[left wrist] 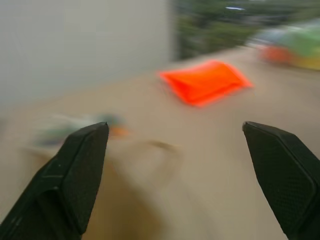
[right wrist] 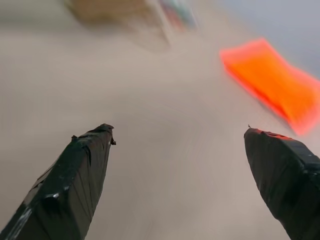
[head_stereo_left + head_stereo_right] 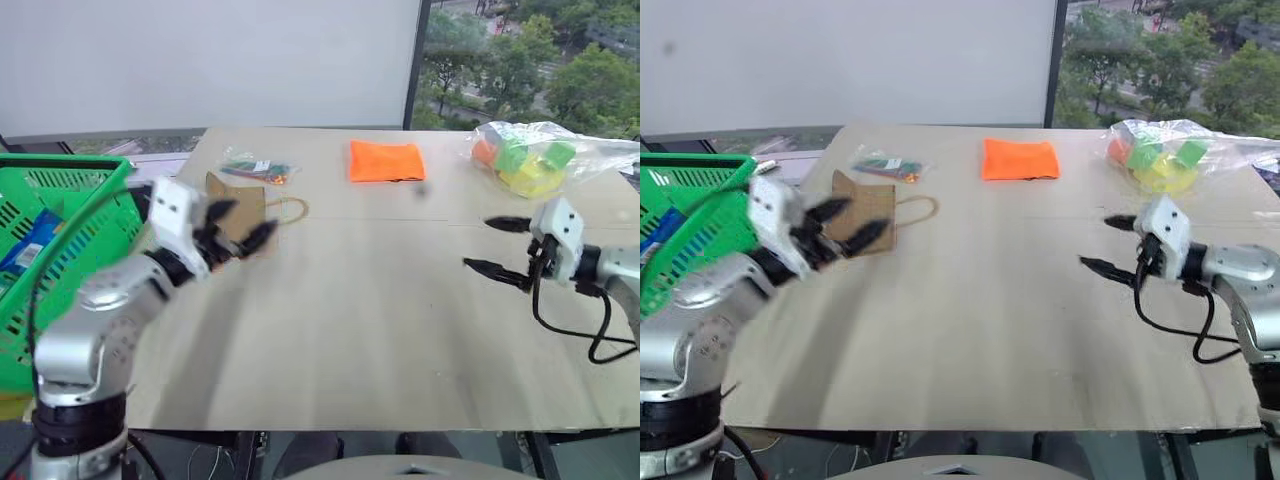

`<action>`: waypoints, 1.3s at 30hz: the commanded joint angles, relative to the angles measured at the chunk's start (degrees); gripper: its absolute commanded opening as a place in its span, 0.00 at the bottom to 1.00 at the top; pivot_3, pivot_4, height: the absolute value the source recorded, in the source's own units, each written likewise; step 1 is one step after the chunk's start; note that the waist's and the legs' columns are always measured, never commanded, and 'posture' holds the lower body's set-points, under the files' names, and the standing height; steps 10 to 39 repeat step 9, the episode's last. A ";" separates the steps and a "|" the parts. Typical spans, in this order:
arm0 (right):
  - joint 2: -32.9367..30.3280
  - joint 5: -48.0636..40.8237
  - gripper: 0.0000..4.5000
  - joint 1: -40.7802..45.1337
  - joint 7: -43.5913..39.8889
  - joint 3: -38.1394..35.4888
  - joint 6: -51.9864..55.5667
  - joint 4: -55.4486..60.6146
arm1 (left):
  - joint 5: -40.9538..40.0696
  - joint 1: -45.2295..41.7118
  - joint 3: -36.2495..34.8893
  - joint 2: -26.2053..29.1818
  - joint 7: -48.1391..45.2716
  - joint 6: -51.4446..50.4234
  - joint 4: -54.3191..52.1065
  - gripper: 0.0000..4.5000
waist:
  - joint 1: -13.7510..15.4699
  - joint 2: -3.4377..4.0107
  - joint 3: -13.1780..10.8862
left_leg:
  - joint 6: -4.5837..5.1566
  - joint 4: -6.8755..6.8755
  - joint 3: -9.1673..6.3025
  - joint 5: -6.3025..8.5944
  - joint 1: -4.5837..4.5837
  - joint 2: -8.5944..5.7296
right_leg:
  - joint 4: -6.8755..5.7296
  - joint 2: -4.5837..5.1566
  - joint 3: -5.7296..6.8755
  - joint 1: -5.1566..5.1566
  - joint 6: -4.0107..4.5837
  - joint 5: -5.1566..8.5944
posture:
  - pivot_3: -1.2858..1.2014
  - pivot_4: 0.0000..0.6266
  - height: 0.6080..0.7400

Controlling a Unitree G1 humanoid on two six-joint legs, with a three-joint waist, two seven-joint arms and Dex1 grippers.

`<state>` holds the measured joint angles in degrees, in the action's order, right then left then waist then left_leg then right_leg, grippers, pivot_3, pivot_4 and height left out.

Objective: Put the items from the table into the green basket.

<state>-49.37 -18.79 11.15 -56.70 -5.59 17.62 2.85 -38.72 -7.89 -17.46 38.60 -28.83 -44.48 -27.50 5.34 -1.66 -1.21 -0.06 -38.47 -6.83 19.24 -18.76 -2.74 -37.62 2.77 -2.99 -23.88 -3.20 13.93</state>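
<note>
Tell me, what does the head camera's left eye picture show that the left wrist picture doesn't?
The left eye picture takes in the green basket, the right end effector with its fingers apart, and the whole table. The left wrist picture gives a close look between the left end effector's two spread fingers, with nothing held. Both show the orange cloth, the brown paper bag and the clear bags of colourful pieces.

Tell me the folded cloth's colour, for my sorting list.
Bright orange cloth; left eye view shows it best.
</note>
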 commanded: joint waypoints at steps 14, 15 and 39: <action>-0.08 -0.86 1.00 -9.78 5.28 -8.17 2.48 7.12 | -10.24 11.91 -5.77 4.85 -6.64 -6.21 -7.36 0.98 | -1.90 0.79 0.03 | 0.03 -0.03 0.19 0.01 0.26 0.04 | -0.08 -0.30 -0.16 0.22 0.00 0.00 | 0.55 0.00 1.00; -0.08 -0.86 1.00 -9.78 5.28 -8.17 2.48 7.12 | -10.24 11.91 -5.77 4.85 -6.64 -6.21 -7.36 0.98 | -1.90 0.79 0.03 | 0.03 -0.03 0.19 0.01 0.26 0.04 | -0.08 -0.30 -0.16 0.22 0.00 0.00 | 0.55 0.00 1.00; -0.08 -0.86 1.00 -9.78 5.28 -8.17 2.48 7.12 | -10.24 11.91 -5.77 4.85 -6.64 -6.21 -7.36 0.98 | -1.90 0.79 0.03 | 0.03 -0.03 0.19 0.01 0.26 0.04 | -0.08 -0.30 -0.16 0.22 0.00 0.00 | 0.55 0.00 1.00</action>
